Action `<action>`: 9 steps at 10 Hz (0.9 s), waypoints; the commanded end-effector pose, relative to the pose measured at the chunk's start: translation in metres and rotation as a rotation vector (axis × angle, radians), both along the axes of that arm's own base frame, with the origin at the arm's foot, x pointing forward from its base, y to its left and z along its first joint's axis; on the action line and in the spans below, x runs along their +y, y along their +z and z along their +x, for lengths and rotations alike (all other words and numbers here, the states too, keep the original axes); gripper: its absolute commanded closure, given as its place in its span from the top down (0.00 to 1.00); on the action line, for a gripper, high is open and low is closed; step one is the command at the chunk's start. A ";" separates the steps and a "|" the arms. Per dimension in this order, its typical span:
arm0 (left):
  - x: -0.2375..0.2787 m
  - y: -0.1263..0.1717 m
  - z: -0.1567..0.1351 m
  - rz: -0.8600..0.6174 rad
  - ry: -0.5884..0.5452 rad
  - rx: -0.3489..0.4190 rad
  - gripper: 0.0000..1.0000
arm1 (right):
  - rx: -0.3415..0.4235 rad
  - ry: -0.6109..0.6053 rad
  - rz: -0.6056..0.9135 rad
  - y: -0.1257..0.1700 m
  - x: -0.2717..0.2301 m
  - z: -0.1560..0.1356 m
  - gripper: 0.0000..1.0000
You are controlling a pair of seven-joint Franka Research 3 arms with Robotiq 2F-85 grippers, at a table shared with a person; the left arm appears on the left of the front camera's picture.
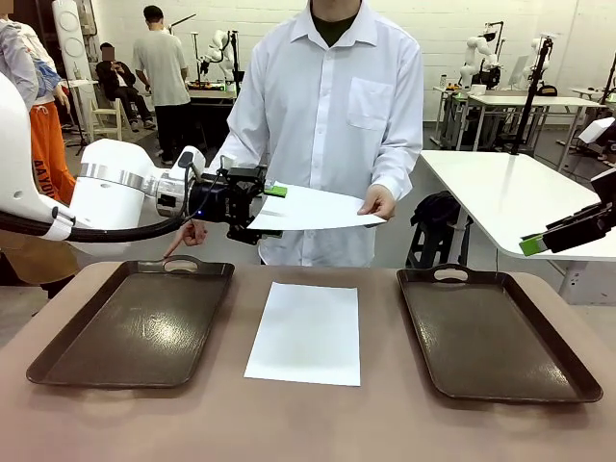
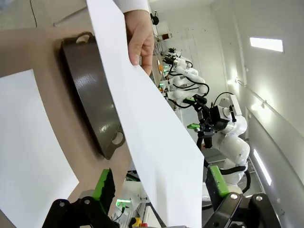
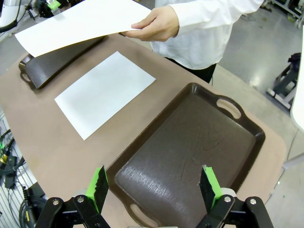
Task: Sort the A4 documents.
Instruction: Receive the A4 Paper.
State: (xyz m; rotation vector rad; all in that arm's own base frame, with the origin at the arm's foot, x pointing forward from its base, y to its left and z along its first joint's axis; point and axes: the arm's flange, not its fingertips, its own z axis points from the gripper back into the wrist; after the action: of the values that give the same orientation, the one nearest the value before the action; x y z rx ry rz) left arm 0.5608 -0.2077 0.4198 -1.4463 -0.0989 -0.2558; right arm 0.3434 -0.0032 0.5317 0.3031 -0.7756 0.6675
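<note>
A person's hand point(image 1: 377, 202) holds one white A4 sheet point(image 1: 318, 208) in the air above the table's far edge. The near edge of that sheet point(image 2: 161, 142) lies between the spread fingers of my left gripper point(image 1: 271, 212), which is open and not clamped on it. A second A4 sheet point(image 1: 306, 333) lies flat on the table between the two trays. My right gripper point(image 3: 154, 184) hovers open over the right tray point(image 3: 190, 137) with nothing between its fingers. In the right wrist view the held sheet point(image 3: 80, 21) and the lying sheet point(image 3: 104, 92) show farther off.
Two dark brown handled trays, the left tray point(image 1: 58, 358) and the right tray point(image 1: 568, 371), flank the lying sheet on the brown table point(image 1: 308, 423). The person stands at the far side, other hand point(image 1: 183, 238) pointing down near the left tray's handle.
</note>
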 end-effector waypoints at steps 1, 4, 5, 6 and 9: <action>-0.002 -0.003 0.003 -0.018 -0.024 0.025 1.00 | 0.002 0.002 0.007 -0.001 -0.001 0.000 1.00; 0.001 0.000 0.005 -0.019 -0.057 0.003 0.62 | 0.002 0.002 0.007 -0.001 -0.001 0.000 1.00; 0.001 0.000 0.005 -0.012 -0.061 0.010 0.75 | 0.002 0.002 0.007 -0.001 -0.001 0.000 1.00; 0.001 0.000 0.006 -0.010 -0.056 0.012 0.42 | 0.002 0.002 0.007 -0.001 -0.001 0.000 1.00; 0.002 -0.001 0.005 0.012 -0.037 0.011 0.36 | 0.002 0.002 0.007 -0.001 -0.001 0.000 1.00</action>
State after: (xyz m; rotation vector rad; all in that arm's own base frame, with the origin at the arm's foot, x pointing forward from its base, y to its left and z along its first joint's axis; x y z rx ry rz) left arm 0.5613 -0.2066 0.4186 -1.4611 -0.0721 -0.2798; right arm 0.3434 -0.0032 0.5317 0.3031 -0.7756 0.6675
